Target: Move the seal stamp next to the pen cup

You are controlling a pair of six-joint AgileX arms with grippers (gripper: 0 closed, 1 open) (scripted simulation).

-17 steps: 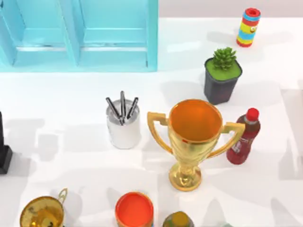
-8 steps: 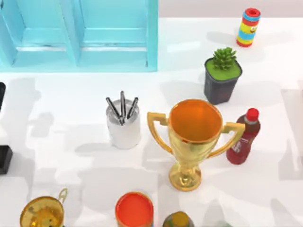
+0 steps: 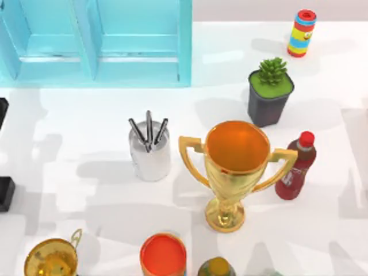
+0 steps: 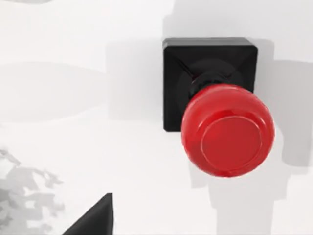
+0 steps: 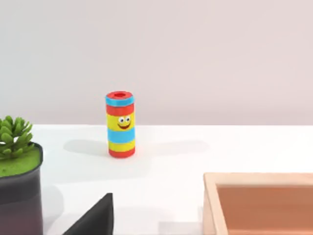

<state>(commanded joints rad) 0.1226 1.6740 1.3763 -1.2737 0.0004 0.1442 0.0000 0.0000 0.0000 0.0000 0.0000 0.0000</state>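
Right now the seal stamp [image 4: 217, 105] stands upright on the white table [image 3: 86, 190], seen from just above in the left wrist view: its glossy red knob sits over a black square base, with nothing touching it. At the far left edge of the top view a small black block [image 3: 5, 194] shows, probably that same base, though I cannot be sure. A second dark shape [image 3: 2, 112] sits higher on that edge, likely part of the left arm. A dark corner [image 4: 93, 218] in the left wrist view looks like a piece of the left gripper, and I cannot tell whether its fingers are apart or together. The pen cup [image 3: 150, 154] stands left of centre, well apart from the stamp, three dark pens rising from it. Just to its right is a gold trophy [image 3: 234, 172], with a red bottle [image 3: 296, 167] beside that. The right wrist view looks across the table at a striped toy cylinder [image 5: 120, 124], a potted plant [image 5: 18, 181] and a wooden tray [image 5: 259, 203]; the right gripper's state cannot be judged either.
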